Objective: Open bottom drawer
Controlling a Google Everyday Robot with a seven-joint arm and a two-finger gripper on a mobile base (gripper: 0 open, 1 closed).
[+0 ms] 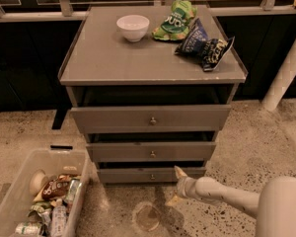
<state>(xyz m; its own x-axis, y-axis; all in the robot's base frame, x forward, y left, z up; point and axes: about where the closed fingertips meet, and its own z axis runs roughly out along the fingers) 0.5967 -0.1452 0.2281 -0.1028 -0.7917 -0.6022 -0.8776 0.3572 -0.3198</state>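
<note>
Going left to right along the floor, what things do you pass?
Clear plastic bin of snacks → bottom drawer knob → gripper, open, low in front of the drawer's right end → robot arm.

gripper (pixel 175 185) low at bottom drawer (pixel 138 176) right end | floor (pixel 113 204) before it free | bin (pixel 10 201) well left

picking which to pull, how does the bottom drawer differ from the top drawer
The bottom drawer looks narrower and shorter-fronted than the top drawer. The bottom drawer sits by the floor, gripper near its right end; the top drawer sits under the tabletop. Both grey, one knob each.
</note>
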